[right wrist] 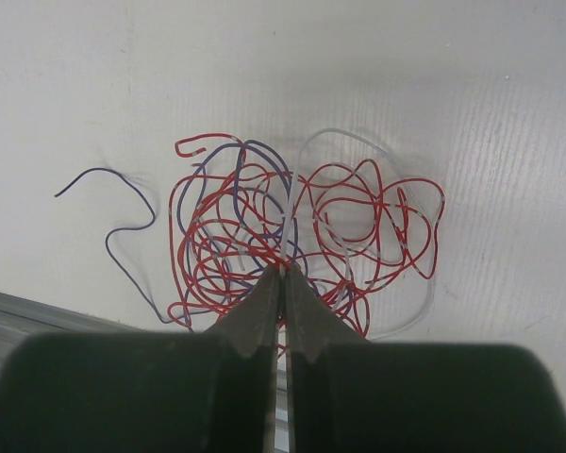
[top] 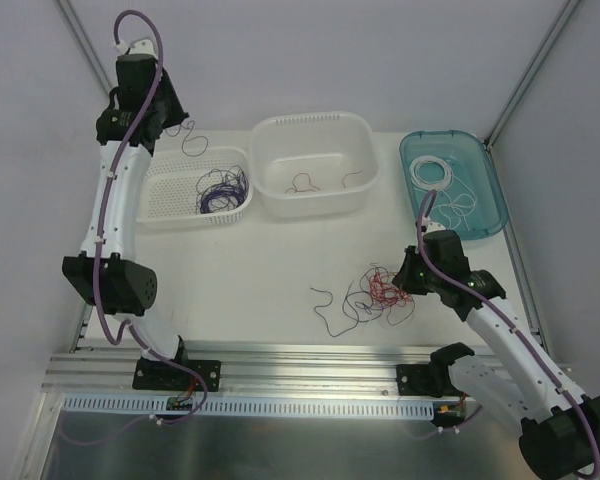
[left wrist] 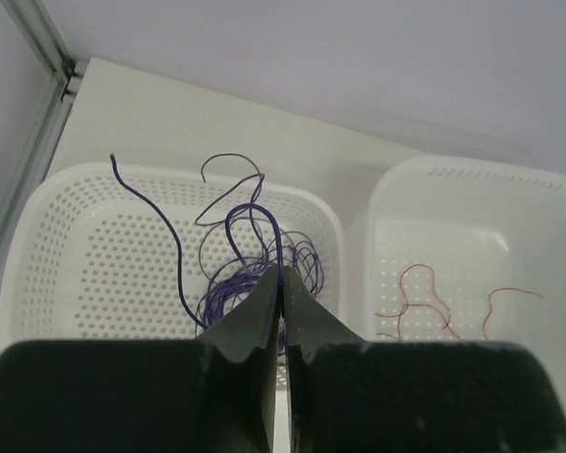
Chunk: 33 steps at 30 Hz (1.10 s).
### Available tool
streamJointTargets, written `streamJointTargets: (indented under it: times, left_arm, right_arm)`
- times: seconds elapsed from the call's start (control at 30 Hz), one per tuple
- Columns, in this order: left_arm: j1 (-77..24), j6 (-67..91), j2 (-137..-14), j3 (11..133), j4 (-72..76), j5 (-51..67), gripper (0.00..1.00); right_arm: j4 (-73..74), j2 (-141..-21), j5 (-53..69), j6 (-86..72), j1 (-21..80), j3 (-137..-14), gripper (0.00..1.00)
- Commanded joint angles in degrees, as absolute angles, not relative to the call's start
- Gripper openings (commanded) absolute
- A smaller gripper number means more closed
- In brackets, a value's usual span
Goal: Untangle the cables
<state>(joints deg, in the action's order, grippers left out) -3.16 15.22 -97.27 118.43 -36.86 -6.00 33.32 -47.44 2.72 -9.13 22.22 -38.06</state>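
A tangle (top: 378,292) of red, purple and white cables lies toward the worktop's near right edge. The right gripper (right wrist: 283,269) has its fingers pressed together at the tangle; it is unclear whether a strand is caught. At the far left corner, the left gripper (left wrist: 281,278) pinches a purple cable (left wrist: 278,241) above a perforated basket (left wrist: 57,245).

overhead view looks down; wrist views close, oblique, within its table (top: 270,280).
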Motion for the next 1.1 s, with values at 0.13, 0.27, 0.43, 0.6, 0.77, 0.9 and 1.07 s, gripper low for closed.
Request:
streamJointTargets:
  times: [0.13,0.27,0.43,0.6,0.77,0.9,1.07]
  left_arm:
    - [-1.9,15.8,-102.7,108.7,-33.0,-6.2,0.09]
    - [-1.8,15.6,-101.3,105.5,-33.0,-5.0,0.59]
    - [-1.9,18.0,-93.8,99.5,-33.0,0.6,0.88]
    - [-5.3,20.7,-84.6,87.5,-32.9,8.1,0.91]
    - [-19.9,27.4,-78.0,73.0,-31.6,6.9,0.89]
    - [-33.3,32.1,-77.3,63.9,-25.9,5.6,0.87]
    - [-48.3,33.6,-83.2,61.9,-22.5,1.3,0.80]
  right_arm:
    - [32.8,-47.7,3.7,-8.6,22.0,-40.2,0.01]
    - [32.6,-47.8,3.6,-8.4,22.0,-40.2,0.01]
    - [32.6,-48.3,3.6,-7.7,22.0,-41.5,0.01]
    - [32.5,-49.1,2.9,-6.9,22.0,-43.3,0.01]
    - [31.6,-49.4,1.9,-7.4,22.0,-43.9,0.01]
    - [31.0,-49.7,2.5,-7.6,22.0,-44.1,0.01]
    - [30.7,-50.0,3.7,-8.1,22.0,-43.8,0.01]
